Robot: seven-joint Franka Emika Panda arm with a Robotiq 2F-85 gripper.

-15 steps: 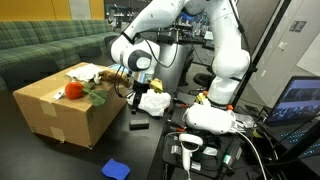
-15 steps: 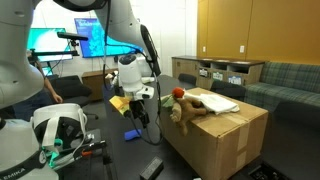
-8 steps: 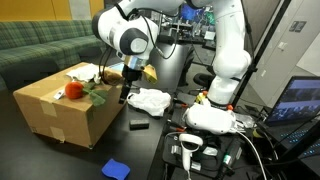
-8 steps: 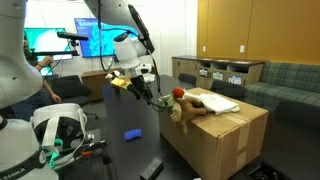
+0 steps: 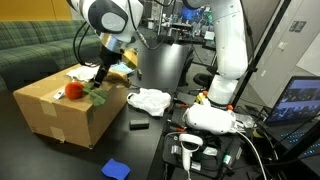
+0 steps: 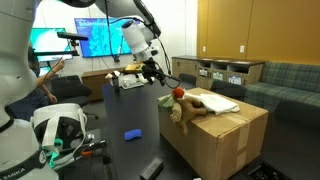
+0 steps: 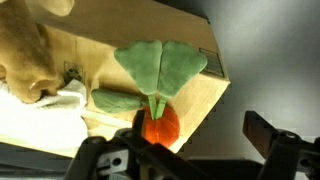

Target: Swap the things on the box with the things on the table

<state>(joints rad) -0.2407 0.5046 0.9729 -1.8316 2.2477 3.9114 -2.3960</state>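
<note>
The box point(image 5: 58, 112) sits on the black table point(image 5: 88, 150), in front of a green striped sofa point(image 5: 40, 45). On its top lie a red plush vegetable with green leaves point(image 5: 70, 91), a tan plush toy point(image 6: 186, 110) and a white cloth point(image 6: 216, 103).

The gripper point(image 5: 101, 80) hangs over the top of the box near the red plush, with its jaws spread wide and nothing between them. In both exterior views it stands clear of the things below it, touching none of them.

The wrist view looks down at a slant. The two dark fingers point(image 7: 281, 146) stand far apart at the lower edge, and the plush's red body and fanned leaves point(image 7: 160, 65) lie between them on the cardboard. The tan toy and the white cloth are off to one side there.

Only the exterior views show the things on the table beside the box. A crumpled white cloth point(image 5: 150, 100), a small black object point(image 5: 138, 126) and a blue object point(image 5: 115, 168) lie there, apart from one another.
</note>
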